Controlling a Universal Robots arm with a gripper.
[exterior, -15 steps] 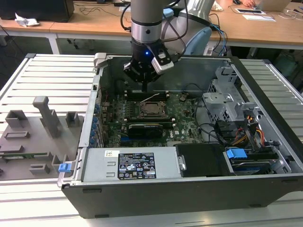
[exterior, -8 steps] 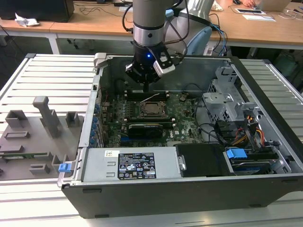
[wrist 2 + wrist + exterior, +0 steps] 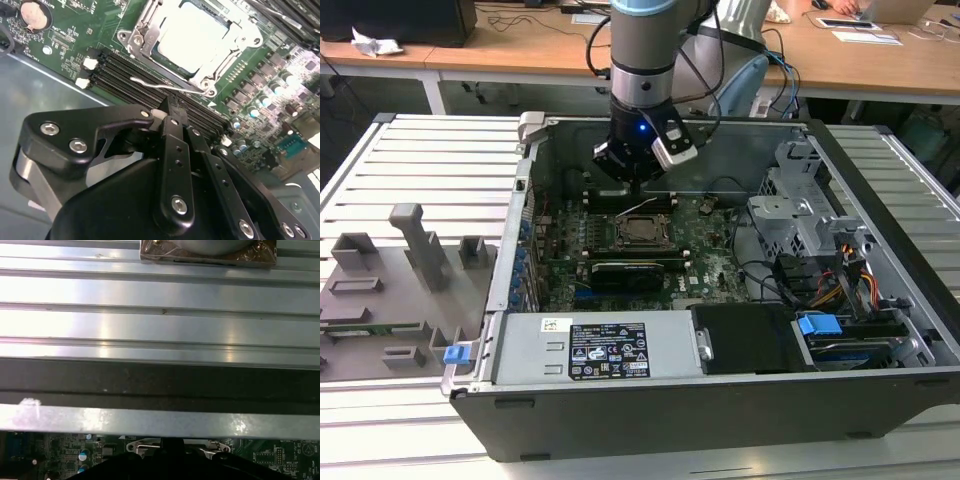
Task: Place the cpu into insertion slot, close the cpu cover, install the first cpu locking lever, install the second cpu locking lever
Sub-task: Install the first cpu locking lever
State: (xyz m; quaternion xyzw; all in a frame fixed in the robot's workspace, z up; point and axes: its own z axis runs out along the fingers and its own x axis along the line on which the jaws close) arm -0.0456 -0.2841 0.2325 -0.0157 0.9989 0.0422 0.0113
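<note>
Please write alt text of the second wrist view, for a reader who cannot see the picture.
A black gripper with its fingers shut together hangs just above a thin silvery locking lever beside the CPU socket on a green motherboard. The cpu sits in the socket, and the cpu cover is closed around it.
</note>
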